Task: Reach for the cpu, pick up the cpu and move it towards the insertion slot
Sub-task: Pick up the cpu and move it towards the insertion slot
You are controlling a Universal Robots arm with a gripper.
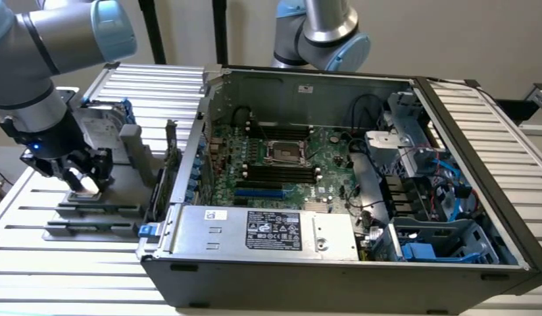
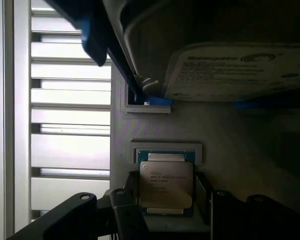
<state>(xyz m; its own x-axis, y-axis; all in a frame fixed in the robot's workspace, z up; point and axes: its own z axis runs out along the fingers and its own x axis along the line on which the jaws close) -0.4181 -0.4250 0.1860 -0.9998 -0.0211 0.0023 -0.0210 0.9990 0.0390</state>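
Gripper (image 1: 82,178) straddles cpu (image 2: 166,182), flat on tray (image 1: 95,214).

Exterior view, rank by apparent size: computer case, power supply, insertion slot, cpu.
1. computer case
2. power supply
3. insertion slot
cpu: largely covered by the pincer there, so unranked.

Exterior view: bright, even light; pale sheen on slatted table (image 1: 43,263). Wrist view: dim, hard drive (image 2: 230,70) shadowed; cpu (image 2: 166,182) lid faintly lit.
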